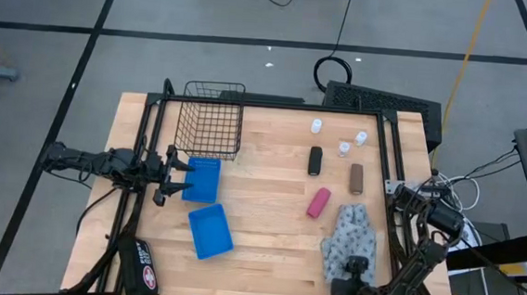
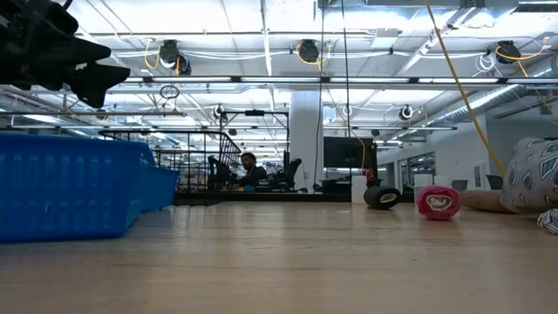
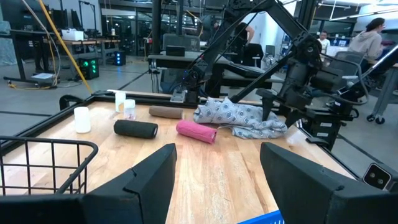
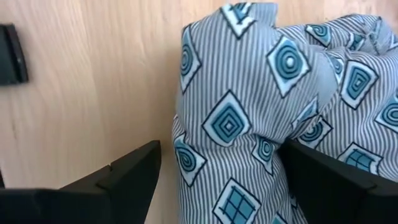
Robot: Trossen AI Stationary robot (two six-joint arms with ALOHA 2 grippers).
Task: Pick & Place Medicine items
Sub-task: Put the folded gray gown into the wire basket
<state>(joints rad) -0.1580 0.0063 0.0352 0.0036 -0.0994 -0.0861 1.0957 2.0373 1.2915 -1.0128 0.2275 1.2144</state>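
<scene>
My right gripper [image 4: 214,180] wide open, empty, straddling patterned cloth [image 1: 350,235]. Left gripper [image 1: 180,175] part open, empty, beside wire basket [image 1: 211,121]. Picking under way; patterned cloth now.

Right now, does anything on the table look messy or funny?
Yes. The patterned cloth lies in a crumpled heap near the right gripper, whose open jaws hang over it. The pink tube and black container lie on their sides, and the two blue trays sit crooked to each other.
</scene>
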